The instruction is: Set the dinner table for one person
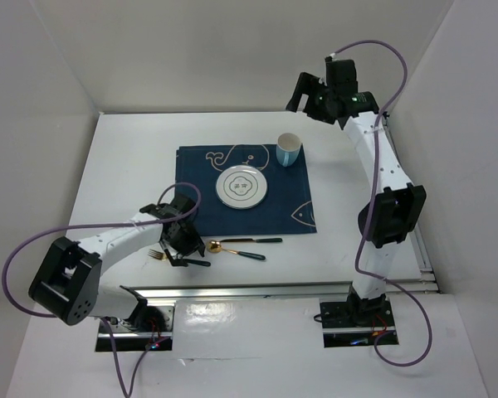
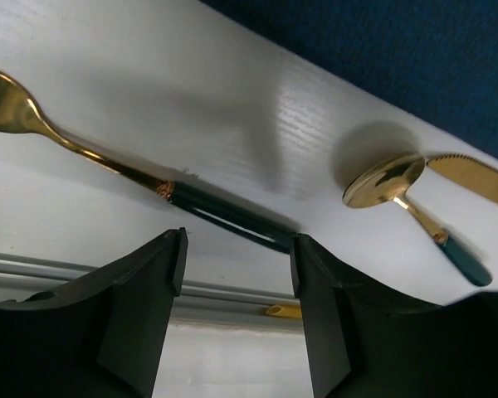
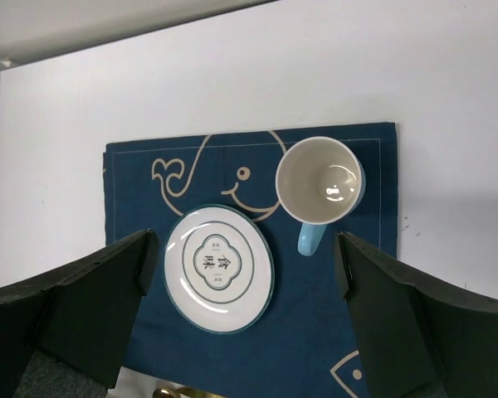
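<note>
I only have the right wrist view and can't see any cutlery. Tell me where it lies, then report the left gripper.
Observer: A gold fork, spoon and knife, all with dark green handles, lie on the dinner table, just off the near edge of the whale-print placemat.
Operator: Now the left gripper.
Observer: The left gripper is open, low over the fork's green handle, and not closed on it.
Operator: Name the piece next nearest to it.
Observer: The spoon, with its bowl end towards the gripper. The knife's serrated blade tip lies beside that bowl.
</note>
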`<state>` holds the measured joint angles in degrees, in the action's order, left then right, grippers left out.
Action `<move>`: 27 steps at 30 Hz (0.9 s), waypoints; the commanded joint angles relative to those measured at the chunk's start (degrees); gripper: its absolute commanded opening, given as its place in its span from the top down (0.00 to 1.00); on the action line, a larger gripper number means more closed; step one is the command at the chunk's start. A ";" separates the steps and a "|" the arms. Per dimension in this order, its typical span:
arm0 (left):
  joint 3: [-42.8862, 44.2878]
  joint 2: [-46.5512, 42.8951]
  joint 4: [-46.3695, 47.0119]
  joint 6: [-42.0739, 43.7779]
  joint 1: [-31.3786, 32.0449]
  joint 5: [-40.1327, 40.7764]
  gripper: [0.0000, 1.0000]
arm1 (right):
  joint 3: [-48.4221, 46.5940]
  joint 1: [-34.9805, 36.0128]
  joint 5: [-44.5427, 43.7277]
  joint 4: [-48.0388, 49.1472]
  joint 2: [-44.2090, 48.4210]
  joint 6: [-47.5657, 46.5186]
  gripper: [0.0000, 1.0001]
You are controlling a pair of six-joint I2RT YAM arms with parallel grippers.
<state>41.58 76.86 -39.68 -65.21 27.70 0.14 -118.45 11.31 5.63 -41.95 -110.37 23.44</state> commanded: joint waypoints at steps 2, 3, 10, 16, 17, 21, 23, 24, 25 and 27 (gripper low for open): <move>-0.98 2.76 2.33 -5.71 0.33 3.20 0.32 | 1.46 0.11 1.84 0.82 2.44 -2.26 0.01; -1.59 4.25 2.33 -6.41 0.33 3.20 0.35 | 1.47 0.11 1.84 0.82 3.22 -2.87 0.01; -2.65 5.94 -0.12 -7.65 0.86 2.58 0.58 | 6.74 0.11 0.70 0.82 6.47 -2.88 0.01; 1.56 -5.30 -11.63 -3.00 0.86 9.34 1.00 | 8.67 -0.41 1.48 -0.67 8.23 -5.95 0.01; 3.40 -6.88 -13.13 -0.99 0.86 11.00 1.00 | 9.55 -0.41 1.49 -1.37 9.02 -7.08 0.01; 11.75 -7.70 -16.22 9.82 0.86 10.60 1.00 | 15.69 0.28 2.72 -2.08 12.89 -9.11 0.01; 17.27 -2.98 -17.69 14.50 1.39 9.70 1.00 | 19.47 2.82 2.72 -0.77 16.56 -11.48 0.01; 22.44 -1.12 -18.67 15.54 1.39 10.40 1.00 | 23.06 3.88 2.72 -0.76 17.72 -12.45 0.01; 24.84 0.82 -18.68 19.12 1.39 10.40 1.00 | 24.92 5.11 1.42 -0.24 18.95 -14.46 0.01; 31.76 7.40 -18.68 21.87 1.39 11.71 1.00 | 30.18 10.29 -0.26 0.38 22.38 -17.10 0.01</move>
<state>66.11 78.13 -55.75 -51.79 28.82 9.50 -93.03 15.86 6.20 -42.52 -93.06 12.19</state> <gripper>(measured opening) 0.234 0.991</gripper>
